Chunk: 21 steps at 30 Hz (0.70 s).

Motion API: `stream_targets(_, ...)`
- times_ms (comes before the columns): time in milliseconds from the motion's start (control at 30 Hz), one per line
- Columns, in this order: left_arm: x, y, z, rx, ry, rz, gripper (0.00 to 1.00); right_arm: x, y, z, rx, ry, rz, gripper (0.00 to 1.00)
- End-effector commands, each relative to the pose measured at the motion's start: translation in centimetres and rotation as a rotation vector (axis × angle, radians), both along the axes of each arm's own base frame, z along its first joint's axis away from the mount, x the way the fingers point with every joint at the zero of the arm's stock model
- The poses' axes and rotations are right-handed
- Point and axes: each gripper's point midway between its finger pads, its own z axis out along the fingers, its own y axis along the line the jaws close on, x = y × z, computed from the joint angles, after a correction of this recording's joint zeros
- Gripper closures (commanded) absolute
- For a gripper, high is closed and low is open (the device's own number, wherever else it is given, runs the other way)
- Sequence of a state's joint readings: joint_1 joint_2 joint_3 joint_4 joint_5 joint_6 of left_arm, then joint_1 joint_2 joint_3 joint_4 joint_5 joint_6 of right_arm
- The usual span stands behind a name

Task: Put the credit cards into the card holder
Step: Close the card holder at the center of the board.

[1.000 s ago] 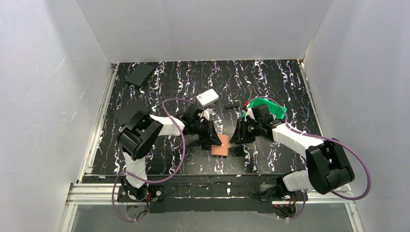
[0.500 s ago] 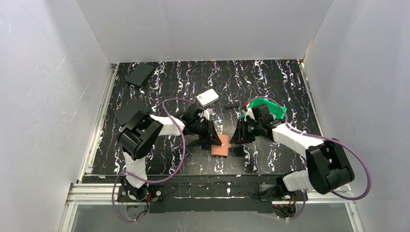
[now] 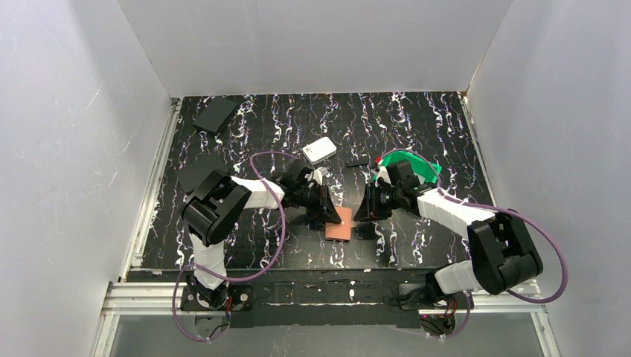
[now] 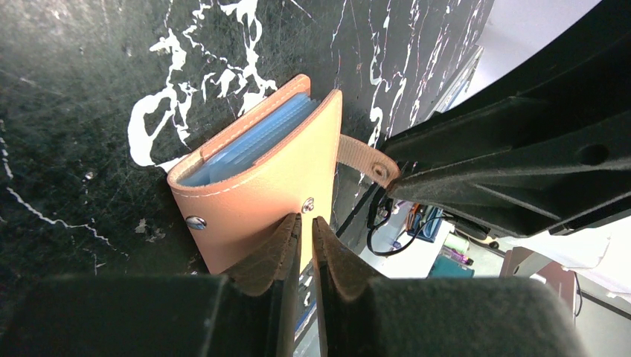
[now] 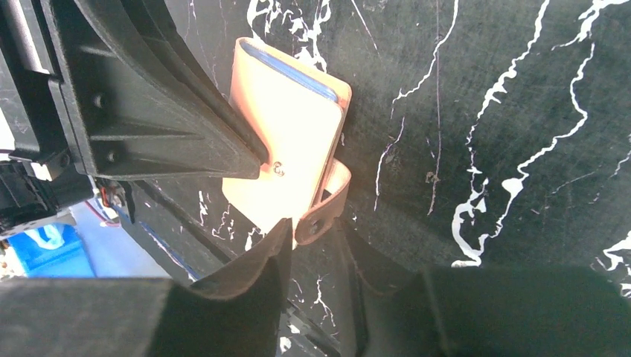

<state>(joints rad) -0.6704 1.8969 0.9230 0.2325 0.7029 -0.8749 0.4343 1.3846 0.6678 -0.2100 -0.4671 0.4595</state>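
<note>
Orange-brown leather card holder (image 3: 339,224) lies folded near the middle of the tabletop's near edge. Your left gripper (image 4: 306,219) is almost shut, pressed against the face of its cover. Your right gripper (image 5: 314,227) has been narrowing around the loose snap tab (image 5: 327,201) and is not yet clamped, so tab work looks imminent. Farther back, the white rounded box (image 3: 319,150) and green bin (image 3: 417,158) block nothing.

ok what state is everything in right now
card holder: folded closed, blue inner panels showing at its edge
snap tab: unfastened, sticking out
left gripper: shut, pressed against the card holder
right gripper: open, straddling the snap tab
</note>
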Motion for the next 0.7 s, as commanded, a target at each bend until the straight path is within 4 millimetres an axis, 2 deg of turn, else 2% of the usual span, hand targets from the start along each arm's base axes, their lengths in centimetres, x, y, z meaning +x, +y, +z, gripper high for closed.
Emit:
stream_targets(0,0.5,0.4,-1.1,0.037,-0.010,0.012,0.89,1.2,0.6,1.3,0.019,-0.057,0.005,0.70)
stream_targets(67,0.4,0.4,-1.0,0.037,-0.010,0.010,0.89,1.1,0.6,1.6,0.024,-0.062,0.001,0.75)
stream_targets(267,0.4,0.4,-1.2,0.039,-0.008,0.010,0.89,0.9,0.6,1.5,0.025,-0.055,0.004,0.99)
stream_targets(467,0.4,0.6,-1.5,0.047,-0.007,0.015,0.90,0.8,1.8,2.2,0.111,-0.044,0.009,0.99)
stream_targets(667,0.4,0.7,-1.8,0.052,-0.001,0.016,0.90,0.7,3.4,1.4,0.169,0.005,0.033,0.99)
